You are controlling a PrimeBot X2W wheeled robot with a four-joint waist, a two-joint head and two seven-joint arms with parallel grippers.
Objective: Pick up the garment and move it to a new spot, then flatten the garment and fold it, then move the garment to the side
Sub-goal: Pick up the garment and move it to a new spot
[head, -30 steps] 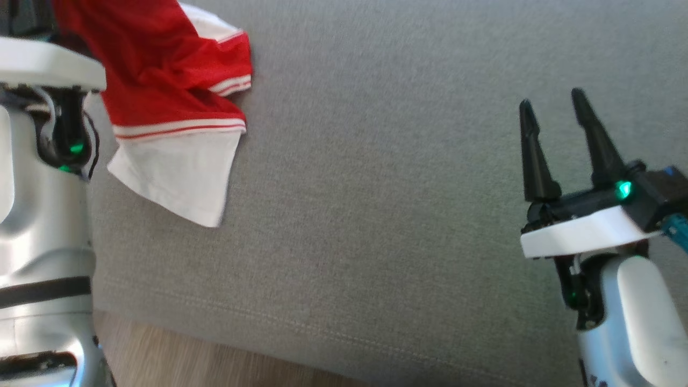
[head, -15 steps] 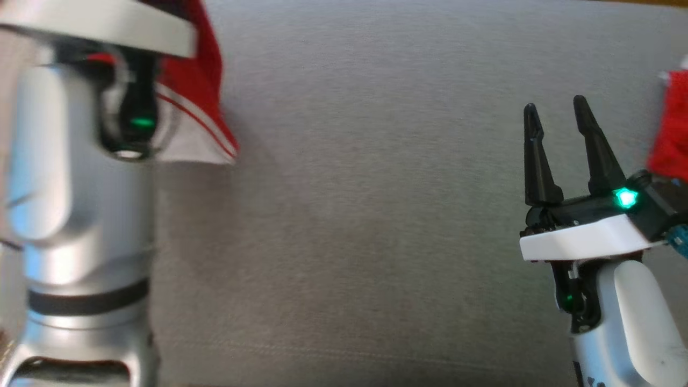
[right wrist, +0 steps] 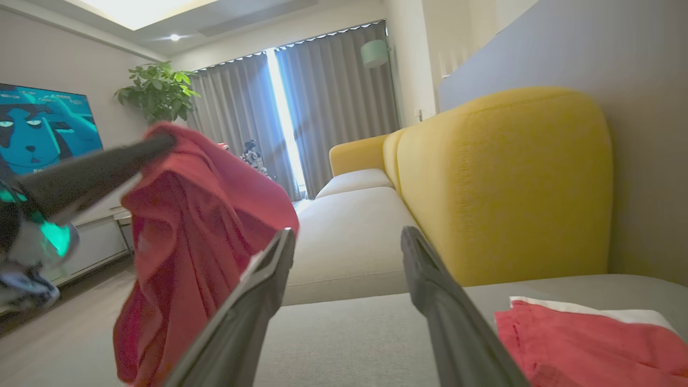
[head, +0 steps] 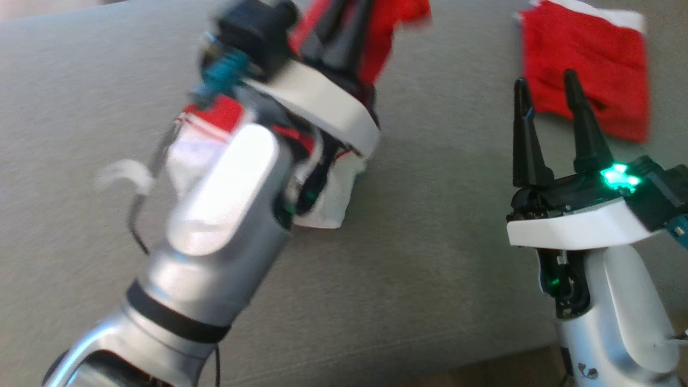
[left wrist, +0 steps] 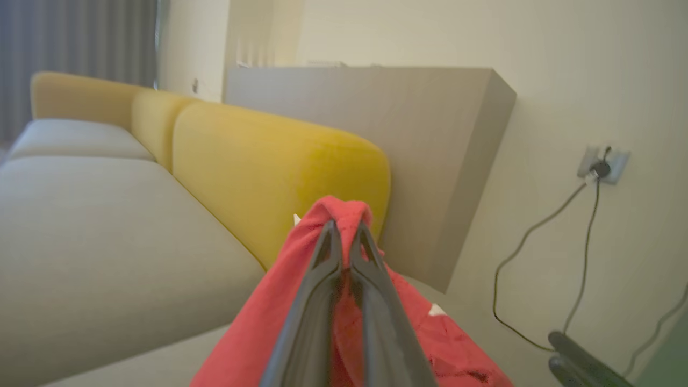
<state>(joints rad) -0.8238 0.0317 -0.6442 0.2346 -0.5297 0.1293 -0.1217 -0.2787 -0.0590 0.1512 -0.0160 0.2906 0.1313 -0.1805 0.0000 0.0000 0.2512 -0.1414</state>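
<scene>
In the head view, the left fingers (head: 344,37) sat at 12 o'clock, clenched on a bunch of the red garment (head: 400,21). Its red and white folds hung down behind the blurred left forearm over the grey sofa seat (head: 430,242). A second red cloth (head: 586,80) with a white edge lay flat on the seat at 1 o'clock. The right fingers (head: 583,129) stood at 2 o'clock, spread apart and holding nothing, their tips just short of that cloth.

In the left wrist view, the left fingers (left wrist: 322,290) rose from 6 o'clock, pressed together with the garment (left wrist: 258,333) draped over their tips. A yellow backrest (left wrist: 269,172) stood behind them.

In the right wrist view, the right fingers (right wrist: 258,301) gaped wide at 6 o'clock. The garment (right wrist: 204,226) dangled at 9 o'clock from the left fingers (right wrist: 97,172), and the second red cloth (right wrist: 580,344) lay at 4 o'clock.
</scene>
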